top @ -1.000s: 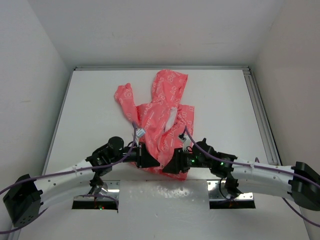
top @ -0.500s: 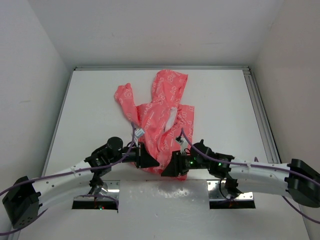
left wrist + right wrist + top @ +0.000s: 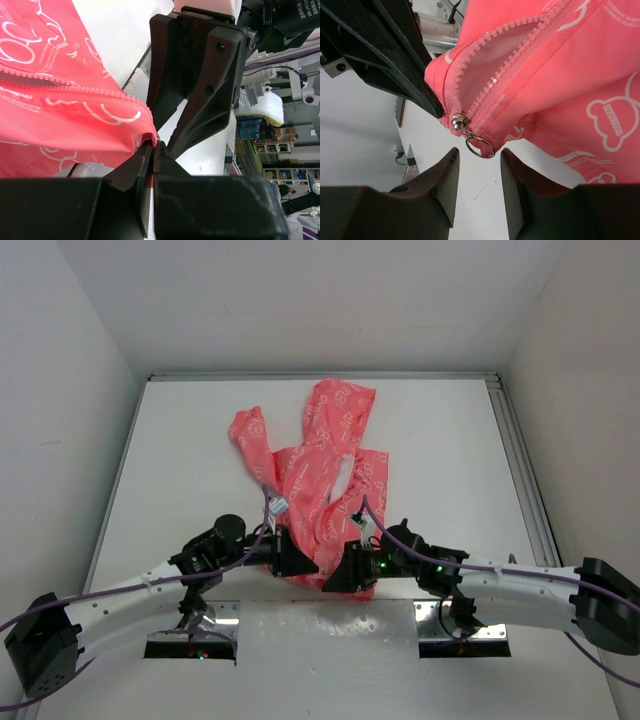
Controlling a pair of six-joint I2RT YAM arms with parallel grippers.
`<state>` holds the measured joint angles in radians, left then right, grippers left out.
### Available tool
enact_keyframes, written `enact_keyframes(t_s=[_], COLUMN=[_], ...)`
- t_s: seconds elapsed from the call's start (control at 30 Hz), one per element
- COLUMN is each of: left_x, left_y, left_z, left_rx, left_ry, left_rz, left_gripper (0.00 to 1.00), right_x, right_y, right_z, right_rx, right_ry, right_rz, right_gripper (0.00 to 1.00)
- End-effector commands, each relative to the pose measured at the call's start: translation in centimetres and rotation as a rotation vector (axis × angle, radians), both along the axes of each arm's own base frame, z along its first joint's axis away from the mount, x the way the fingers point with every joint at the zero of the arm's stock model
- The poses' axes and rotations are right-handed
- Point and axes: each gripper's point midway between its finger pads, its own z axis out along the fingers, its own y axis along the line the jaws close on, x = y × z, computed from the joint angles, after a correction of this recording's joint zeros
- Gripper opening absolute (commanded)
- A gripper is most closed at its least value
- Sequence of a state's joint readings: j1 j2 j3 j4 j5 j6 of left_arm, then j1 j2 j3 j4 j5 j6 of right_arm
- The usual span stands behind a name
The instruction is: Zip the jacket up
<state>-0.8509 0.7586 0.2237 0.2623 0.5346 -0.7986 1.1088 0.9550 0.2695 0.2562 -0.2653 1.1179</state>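
left gripper [image 3: 152, 146] pinching jacket [image 3: 322, 455] hem, jaws closed | right gripper [image 3: 479, 156] hovering half-open, gripping nothing, straddling zipper ring [image 3: 480, 148]

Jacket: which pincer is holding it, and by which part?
The left pincer pinches the jacket at its hem corner by the zipper. The right pincer, open, holds nothing.

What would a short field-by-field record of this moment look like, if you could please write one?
jacket: lying crumpled on the table, front unzipped
zipper slider: at the bottom end of the teeth, pull ring hanging free
left gripper: shut on the jacket hem corner beside the slider
right gripper: open, straddling the pull ring without touching it
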Motion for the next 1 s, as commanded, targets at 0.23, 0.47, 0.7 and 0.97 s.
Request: enact_keyframes(t_s=[0.23, 0.47, 0.7, 0.97], left_x=[-0.5, -0.5, -0.5, -0.4], left_y=[-0.1, -0.2, -0.2, -0.3], left_z=[0.8, 0.7, 0.5, 0.4], left_rx=[-0.045, -0.045, -0.036, -0.028], left_ry=[-0.016, -0.013, -0.008, -0.015], left_rz=[-0.020, -0.023, -0.025, -0.024], left_gripper=[0.00, 0.00, 0.00, 0.00], right_x=[1.1, 1.1, 1.2, 1.4], right_y=[1.2, 1.2, 1.0, 0.9], right_z=[4.1, 4.0, 4.2, 4.2], right_rx=[0.104, 0.090, 0.084, 0.061], right_ry=[-0.096, -0.098, -0.106, -0.115], right_rz=[-0.015, -0.008, -0.019, -0.026], right_gripper=[0.37, 0.36, 0.31, 0.28])
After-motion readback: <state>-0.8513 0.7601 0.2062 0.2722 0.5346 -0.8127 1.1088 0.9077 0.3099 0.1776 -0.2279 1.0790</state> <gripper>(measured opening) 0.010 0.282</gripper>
